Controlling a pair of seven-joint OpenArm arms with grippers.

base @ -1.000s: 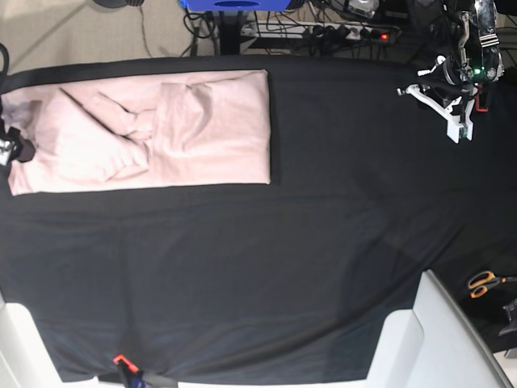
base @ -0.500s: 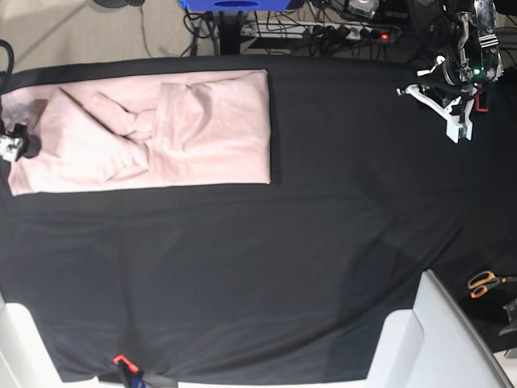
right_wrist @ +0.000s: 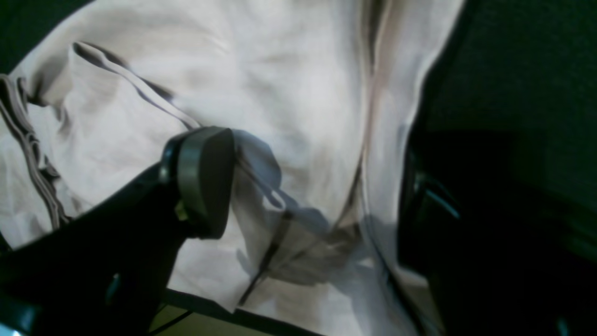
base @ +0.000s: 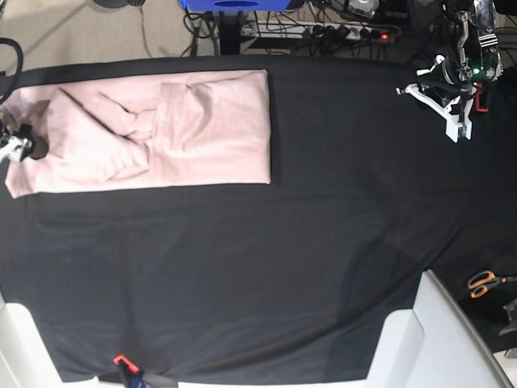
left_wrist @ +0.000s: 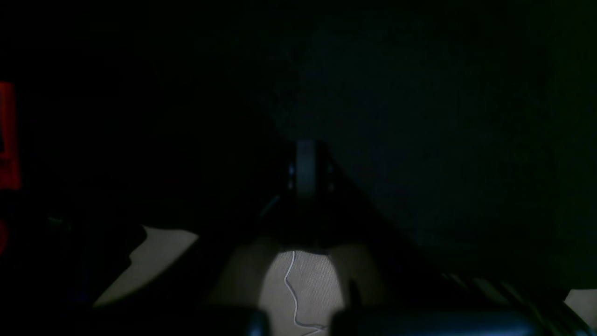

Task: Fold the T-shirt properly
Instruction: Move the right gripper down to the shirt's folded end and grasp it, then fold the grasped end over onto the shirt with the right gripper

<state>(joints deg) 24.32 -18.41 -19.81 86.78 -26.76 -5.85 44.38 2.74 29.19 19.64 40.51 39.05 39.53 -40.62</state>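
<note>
The pale pink T-shirt lies folded into a long strip at the back left of the black table cloth. My right gripper is at the strip's left end. In the right wrist view the T-shirt fills the frame, and the right gripper stands open astride its layered edge, with one pad resting on the cloth and the other finger dark at the right. My left gripper hangs shut over the back right corner, far from the shirt. The left wrist view is nearly black, with the left gripper closed.
Orange-handled scissors lie at the right edge. A white block stands at the front right, another at the front left corner. A power strip and cables run behind the table. A small orange clip sits at the front edge.
The right gripper has shifted a little further onto the shirt's left end and its jaws have narrowed. That end of the shirt has been nudged slightly. The left arm has stayed put.
</note>
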